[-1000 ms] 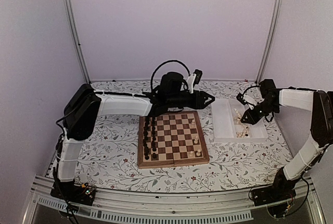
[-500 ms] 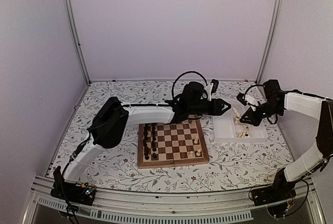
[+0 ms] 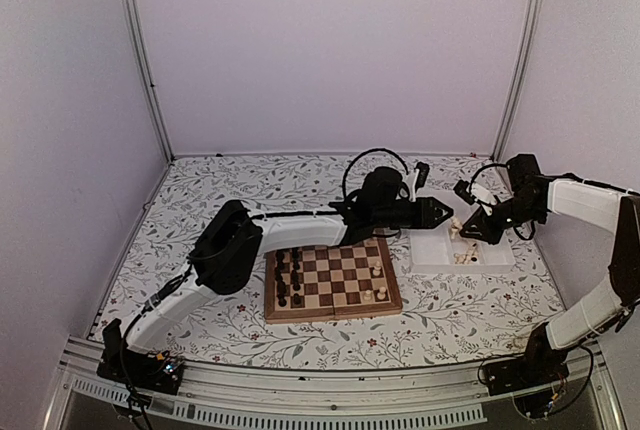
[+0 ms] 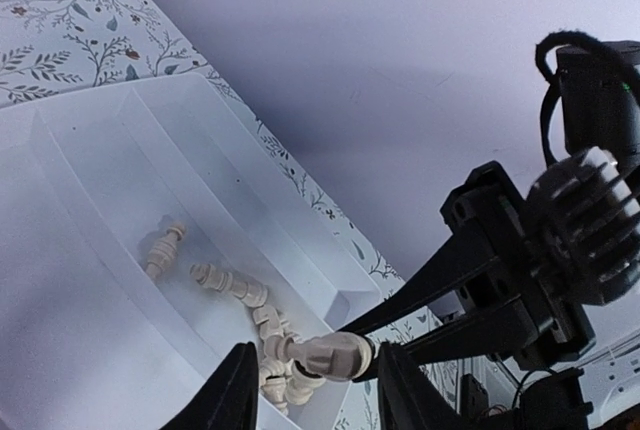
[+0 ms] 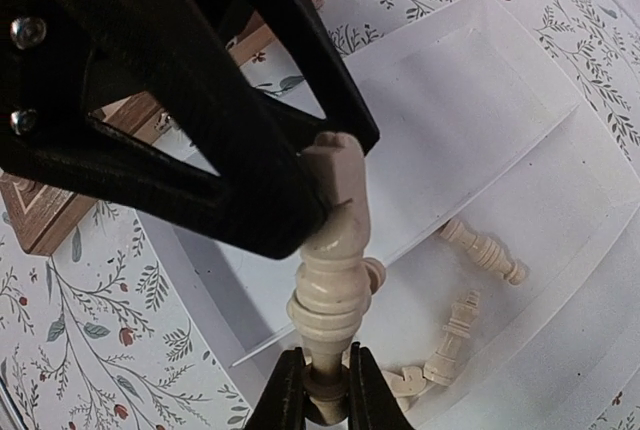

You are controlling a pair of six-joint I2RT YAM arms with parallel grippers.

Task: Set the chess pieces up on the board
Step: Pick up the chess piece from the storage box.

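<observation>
A robot lab cell here: plain pale walls (image 3: 330,50), aluminium posts (image 3: 138,50), a metal rail (image 3: 300,380) along the table's (image 3: 200,200) near edge.

One board (image 3: 330,314), one tray (image 3: 430,252).
Pale chess pieces (image 5: 484,247): one held, at least four in the tray, at least three on the board; dark pieces (image 3: 289,275) too small to count.

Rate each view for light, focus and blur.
Top view: soft, even light with a lilac cast; pale pieces on the board too small to read. Left wrist view: tray hazy, right arm's round housing blurred. Right wrist view: held chess piece sharp, left claw a dark mass near the lens.
</observation>
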